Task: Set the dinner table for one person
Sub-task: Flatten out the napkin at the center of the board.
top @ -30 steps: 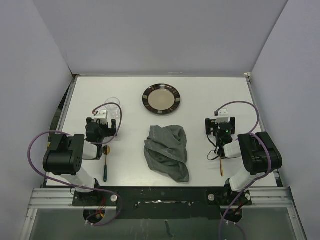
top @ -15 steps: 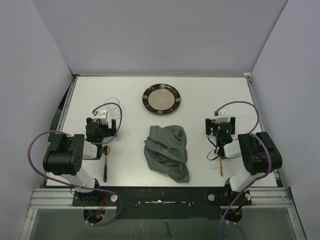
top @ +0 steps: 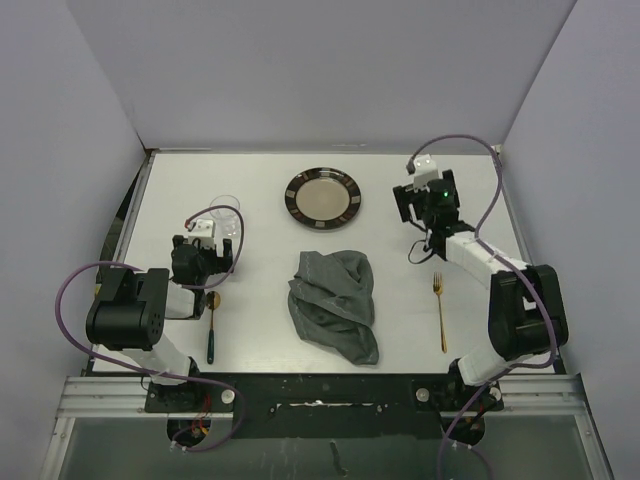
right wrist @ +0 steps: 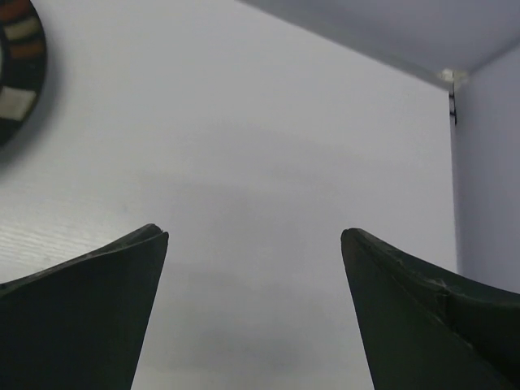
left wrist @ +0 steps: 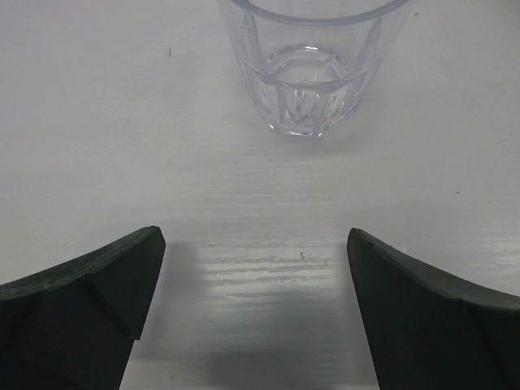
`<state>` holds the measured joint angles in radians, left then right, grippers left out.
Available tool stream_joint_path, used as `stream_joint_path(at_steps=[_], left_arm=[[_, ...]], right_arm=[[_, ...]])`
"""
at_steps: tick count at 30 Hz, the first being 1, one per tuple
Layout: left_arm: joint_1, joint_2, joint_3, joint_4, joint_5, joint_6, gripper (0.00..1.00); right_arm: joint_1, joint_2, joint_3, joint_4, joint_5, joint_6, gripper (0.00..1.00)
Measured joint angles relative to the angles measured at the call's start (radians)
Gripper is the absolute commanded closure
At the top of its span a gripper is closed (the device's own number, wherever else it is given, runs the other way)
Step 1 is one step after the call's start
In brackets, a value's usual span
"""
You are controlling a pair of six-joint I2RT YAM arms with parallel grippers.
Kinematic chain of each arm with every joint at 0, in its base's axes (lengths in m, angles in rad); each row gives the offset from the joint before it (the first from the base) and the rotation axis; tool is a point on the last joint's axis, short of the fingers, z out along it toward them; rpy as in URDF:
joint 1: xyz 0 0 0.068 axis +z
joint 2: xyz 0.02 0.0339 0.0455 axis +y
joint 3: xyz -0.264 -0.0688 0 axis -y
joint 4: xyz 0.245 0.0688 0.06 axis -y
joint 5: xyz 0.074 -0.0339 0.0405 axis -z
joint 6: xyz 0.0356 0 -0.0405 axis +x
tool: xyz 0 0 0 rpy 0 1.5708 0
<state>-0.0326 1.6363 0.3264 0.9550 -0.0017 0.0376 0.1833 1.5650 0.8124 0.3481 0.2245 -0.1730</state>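
Upright glass (left wrist: 309, 65) at 12 o'clock of the left end effector (left wrist: 253, 236) (spread wide, holding nothing); right end effector (right wrist: 253, 236), equally spread, hangs over the white counter (right wrist: 244, 122), plate (right wrist: 12, 65) at 10 o'clock.

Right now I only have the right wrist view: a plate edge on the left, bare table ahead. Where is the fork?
Observer: The fork lies behind your right end effector, close to that arm's base, with its tines pointing away from the near edge.
Operator: Is the placemat laid out?
Observer: No. The grey placemat lies crumpled in the middle of the dinner table, on the near side of the plate and not touching it.
Operator: And the other arm?
Observer: The left end effector is open, facing an upright clear glass and apart from it.
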Motion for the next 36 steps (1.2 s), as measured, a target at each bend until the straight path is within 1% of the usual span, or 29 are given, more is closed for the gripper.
stream_joint_path(at_steps=[4, 6, 8, 12, 15, 21, 26, 32, 36], left_arm=[[0.0, 0.0, 0.0, 0.0, 0.0, 0.0, 0.02], [0.0, 0.0, 0.0, 0.0, 0.0, 0.0, 0.02], [0.0, 0.0, 0.0, 0.0, 0.0, 0.0, 0.02], [0.0, 0.0, 0.0, 0.0, 0.0, 0.0, 0.02], [0.0, 0.0, 0.0, 0.0, 0.0, 0.0, 0.02], [0.0, 0.0, 0.0, 0.0, 0.0, 0.0, 0.02], [0.0, 0.0, 0.0, 0.0, 0.0, 0.0, 0.02], [0.0, 0.0, 0.0, 0.0, 0.002, 0.0, 0.02], [0.004, -0.001, 0.0, -0.006, 0.005, 0.0, 0.02]], right_arm=[[0.005, 0.0, 0.31, -0.349, -0.113, -0.055, 0.11], [0.005, -0.001, 0.403, -0.483, -0.177, -0.066, 0.11], [0.005, -0.012, 0.446, -0.612, -0.246, -0.08, 0.1], [0.007, -0.05, 0.446, -0.844, -0.342, -0.107, 0.1], [0.008, -0.086, 0.438, -0.946, -0.357, -0.118, 0.1], [0.008, -0.135, 0.444, -1.039, -0.357, -0.124, 0.1], [0.008, -0.134, 0.443, -1.041, -0.339, -0.128, 0.1], [0.008, -0.138, 0.388, -1.023, -0.317, -0.126, 0.09], [0.008, -0.145, 0.384, -1.023, -0.315, -0.119, 0.09]])
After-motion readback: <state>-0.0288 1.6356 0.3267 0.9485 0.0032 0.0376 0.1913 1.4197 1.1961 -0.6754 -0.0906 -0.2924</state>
